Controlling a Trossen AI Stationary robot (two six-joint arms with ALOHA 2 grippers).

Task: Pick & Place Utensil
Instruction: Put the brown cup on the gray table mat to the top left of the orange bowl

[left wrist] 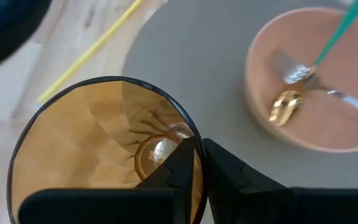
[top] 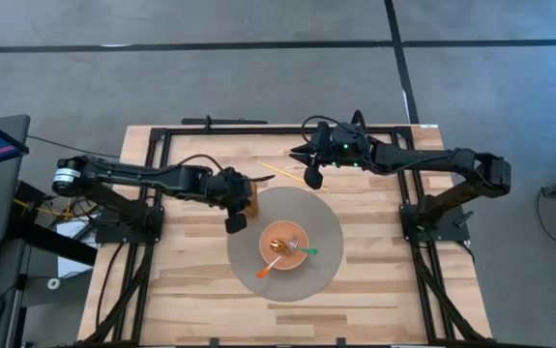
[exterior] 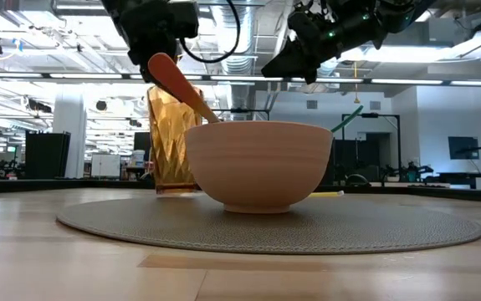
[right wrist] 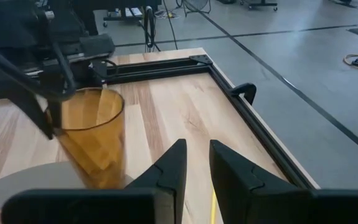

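Although lying loose in the bowl (top: 265, 240) at the middle of the round mat (top: 326, 217), to be rated as easy stock: orange-handled fork (top: 268, 266), handle jutting over the near-left rim, and green-handled spoon (top: 304, 250), handle pointing right. Judged light, stiff and slim, with smooth metal heads likely to slip; best taken by the coloured handles, where these rise clear of the bowl wall. Bowl itself probably hard and breakable, and apt to slide or tip if a handle is levered against its rim. Amber tumbler (top: 251, 200) upright at the far-left edge of the mat, close to the bowl; tall, thin-walled, easily toppled. Left gripper (top: 236, 222) gripping that tumbler's rim, fingers all but closed, the thin wall between them. Right gripper (top: 312, 177) raised beyond the far edge of the mat, fingers a narrow gap apart, empty. Yellow stick (top: 282, 172) flat on the table (top: 374, 290), far of the mat. Open room: ample to the right and near side of the bowl; cramped on the far left, between tumbler and bowl.
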